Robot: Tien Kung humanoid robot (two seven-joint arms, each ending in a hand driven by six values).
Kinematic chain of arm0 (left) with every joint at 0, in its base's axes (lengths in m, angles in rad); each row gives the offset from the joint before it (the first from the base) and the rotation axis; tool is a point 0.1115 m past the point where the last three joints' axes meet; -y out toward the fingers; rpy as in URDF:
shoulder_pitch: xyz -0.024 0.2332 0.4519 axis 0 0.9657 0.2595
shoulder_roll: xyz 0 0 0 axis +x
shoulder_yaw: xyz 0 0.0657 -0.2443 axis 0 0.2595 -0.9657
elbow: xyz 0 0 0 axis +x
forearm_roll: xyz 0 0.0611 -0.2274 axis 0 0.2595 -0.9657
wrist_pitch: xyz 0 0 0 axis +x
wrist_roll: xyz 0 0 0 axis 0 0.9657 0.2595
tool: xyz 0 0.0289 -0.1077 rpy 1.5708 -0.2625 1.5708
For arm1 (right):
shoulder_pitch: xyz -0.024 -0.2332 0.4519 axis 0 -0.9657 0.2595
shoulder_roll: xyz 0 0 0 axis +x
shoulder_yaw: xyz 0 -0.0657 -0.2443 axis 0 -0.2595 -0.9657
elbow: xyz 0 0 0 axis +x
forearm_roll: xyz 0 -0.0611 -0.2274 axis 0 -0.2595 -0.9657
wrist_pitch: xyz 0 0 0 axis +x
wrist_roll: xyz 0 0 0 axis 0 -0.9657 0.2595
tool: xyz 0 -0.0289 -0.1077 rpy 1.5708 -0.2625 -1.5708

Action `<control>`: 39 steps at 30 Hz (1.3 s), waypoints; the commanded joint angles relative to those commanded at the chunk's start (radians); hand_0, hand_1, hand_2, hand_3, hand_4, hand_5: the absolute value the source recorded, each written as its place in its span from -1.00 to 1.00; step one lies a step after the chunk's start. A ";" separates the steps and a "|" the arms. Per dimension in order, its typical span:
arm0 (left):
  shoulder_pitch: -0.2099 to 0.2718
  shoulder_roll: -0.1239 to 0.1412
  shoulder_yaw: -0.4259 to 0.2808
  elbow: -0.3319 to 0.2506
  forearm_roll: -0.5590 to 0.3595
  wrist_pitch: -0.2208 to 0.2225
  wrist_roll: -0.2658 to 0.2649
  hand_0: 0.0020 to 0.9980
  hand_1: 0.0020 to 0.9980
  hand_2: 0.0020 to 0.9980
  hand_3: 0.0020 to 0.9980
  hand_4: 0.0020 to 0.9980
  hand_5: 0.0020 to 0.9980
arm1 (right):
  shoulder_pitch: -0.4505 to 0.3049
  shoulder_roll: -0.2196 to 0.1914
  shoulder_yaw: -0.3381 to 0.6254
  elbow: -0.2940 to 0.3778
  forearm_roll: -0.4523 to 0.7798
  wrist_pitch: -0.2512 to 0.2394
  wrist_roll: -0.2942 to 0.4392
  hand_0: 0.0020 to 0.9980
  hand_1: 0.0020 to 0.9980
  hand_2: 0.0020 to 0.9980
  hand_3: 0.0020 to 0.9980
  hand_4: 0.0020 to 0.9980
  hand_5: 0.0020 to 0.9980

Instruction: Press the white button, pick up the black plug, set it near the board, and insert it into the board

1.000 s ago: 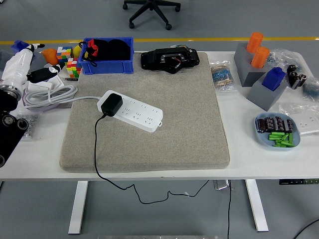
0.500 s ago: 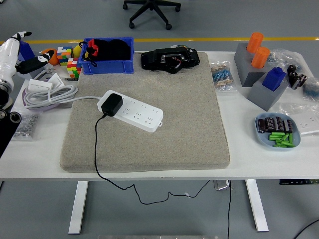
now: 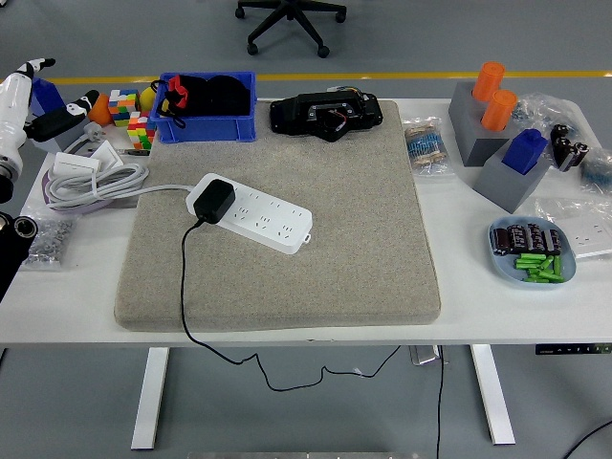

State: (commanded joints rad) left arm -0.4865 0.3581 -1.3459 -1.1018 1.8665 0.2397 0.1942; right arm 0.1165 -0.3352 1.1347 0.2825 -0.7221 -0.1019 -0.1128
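A white power strip [image 3: 258,216] lies slantwise on the grey mat [image 3: 363,239]. The black plug [image 3: 213,201] sits in the strip's left end, and its black cord runs down the mat and hangs off the table's near edge. I cannot make out a white button on the strip. My left hand [image 3: 48,96], white with dark fingertips, is raised at the picture's far left over the table's left end. It is well away from the strip, with fingers spread and holding nothing. My right arm is out of view.
Behind the mat stand a blue bin [image 3: 206,129] and a black device [image 3: 330,115]. A coiled white cable [image 3: 91,180] and colour cubes [image 3: 129,120] lie left. At the right are grey blocks with orange cylinders [image 3: 488,96] and a blue dish of batteries [image 3: 533,253].
My left arm has drawn back up and leftward toward the picture's edge. The plug and strip have not moved.
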 joint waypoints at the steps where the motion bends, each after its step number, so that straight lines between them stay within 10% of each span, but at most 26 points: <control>1: 0.001 0.000 -0.001 0.001 0.000 -0.001 0.000 0.97 0.96 0.89 0.77 0.70 0.31 | 0.000 -0.001 0.000 0.000 0.000 0.000 0.000 0.59 0.47 0.46 0.37 0.65 0.01; 39: 0.019 -0.019 -0.018 -0.007 0.009 -0.024 0.024 0.97 0.95 0.86 0.74 0.68 0.30 | -0.019 -0.001 0.033 0.002 -0.019 0.002 -0.011 0.59 0.45 0.45 0.41 0.69 0.13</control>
State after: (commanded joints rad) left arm -0.4672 0.3395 -1.3637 -1.1092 1.8754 0.2155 0.2186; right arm 0.0977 -0.3360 1.1676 0.2843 -0.7413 -0.0997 -0.1240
